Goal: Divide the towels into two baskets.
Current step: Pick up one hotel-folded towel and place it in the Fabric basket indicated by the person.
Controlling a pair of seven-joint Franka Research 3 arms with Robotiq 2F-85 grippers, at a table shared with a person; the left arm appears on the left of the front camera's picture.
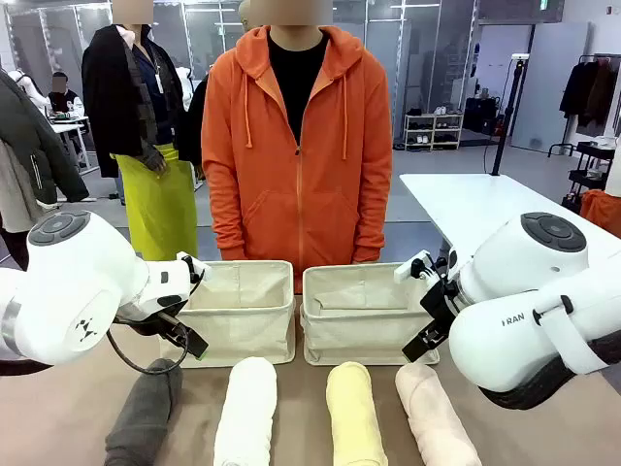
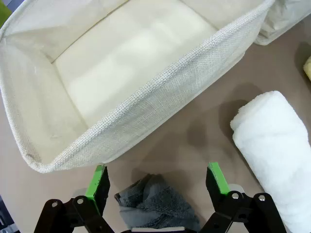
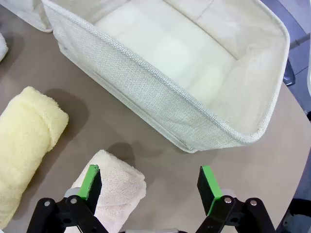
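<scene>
Across the brown bench (image 1: 58, 417) four rolled terry towels are laid in a row: dark grey towel (image 1: 144, 416), white towel (image 1: 246, 413), pale yellow towel (image 1: 355, 416) and pale pink towel (image 1: 435, 417). Behind them are set the left cream canvas basket (image 1: 243, 330) and the right cream canvas basket (image 1: 359, 338). The left tool (image 2: 158, 177) is held open over the dark grey towel's end, seen between its pads. The right tool (image 3: 148, 177) is likewise open, over the pale pink towel's end.

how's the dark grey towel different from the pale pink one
Colour: the dark grey towel is charcoal, the pale pink towel near cream. Place: grey ends the row on the robot's left, near the left basket, under the open left gripper; pink ends it on the right, near the right basket, under the open right gripper. Both are rolled, lying on the table, ungripped.
</scene>
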